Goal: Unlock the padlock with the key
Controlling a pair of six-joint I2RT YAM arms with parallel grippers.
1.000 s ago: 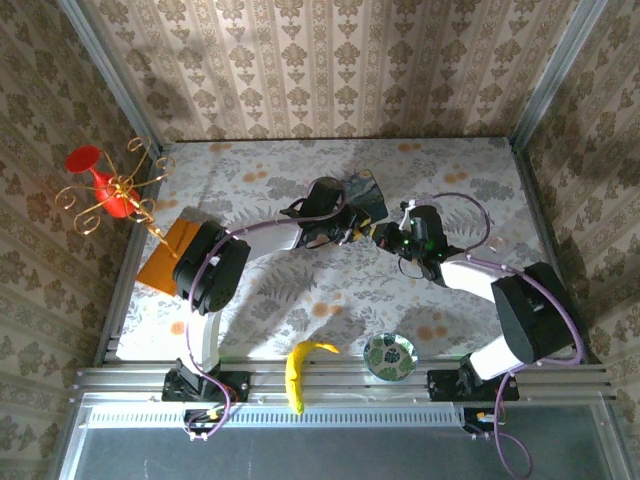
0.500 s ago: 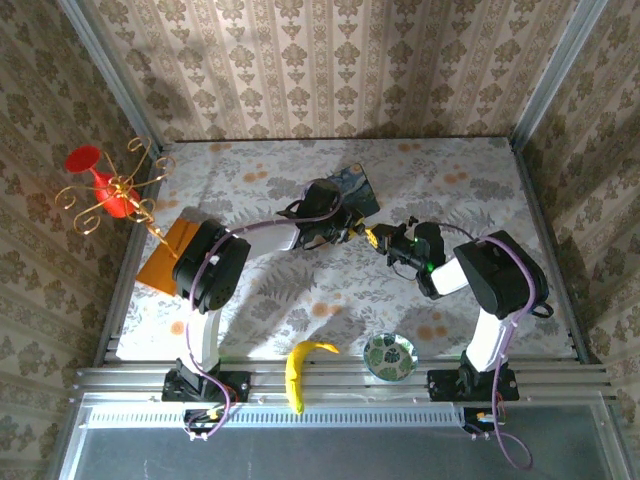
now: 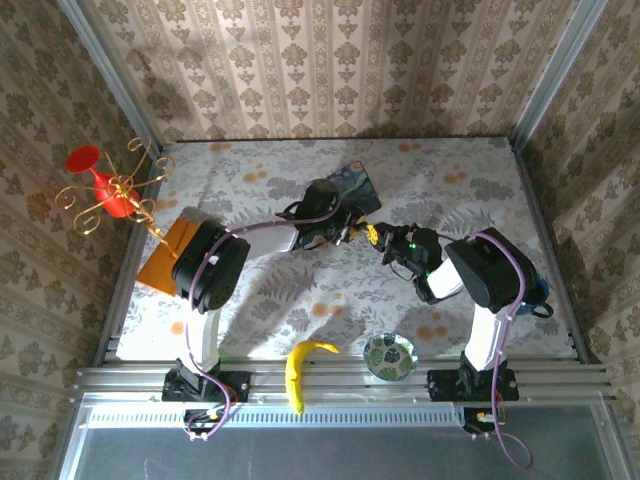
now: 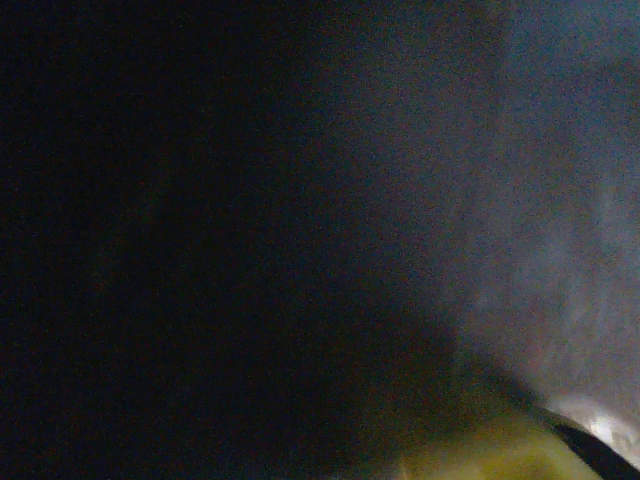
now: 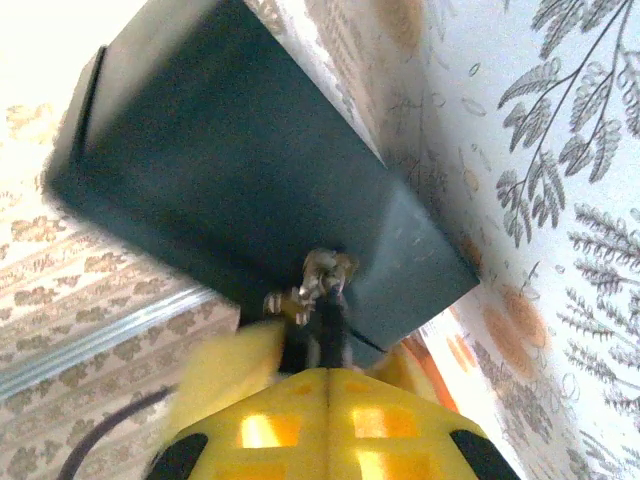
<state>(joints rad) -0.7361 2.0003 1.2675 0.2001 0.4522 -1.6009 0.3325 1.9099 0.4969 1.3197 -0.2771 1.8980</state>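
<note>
- Top external view: your two claws meet near the middle of the frame, just below the dark blue box (image 3: 357, 186) that stands on the worktop (image 3: 470, 180). The left claw (image 3: 346, 228) comes from the left and the right claw (image 3: 368, 233) from the right, with their tips almost touching.
- Right wrist view: the yellow fingers (image 5: 290, 395) of the right claw are pressed together on what is likely the key (image 5: 320, 305). It is a tiny dark piece that stands out from the tips, silvery part upward, close in front of the lower corner of the box.
- For the left claw I cannot tell if it is apart or together. From above it is too small, and its own wrist picture is too dark and blurred.
- The key I cannot make out clearly. Possibly it is partly hidden between the fingers or inside the lock.
- My judgement: you are at the step of joining or turning the key, and the lock does not look open yet.
- The next move asks one claw to hold the lock body firmly while the other turns the key in a small, straight rotation, without pulling sideways. First check that the left claw really has a grip, otherwise the lock may only twist together with the key.
</note>
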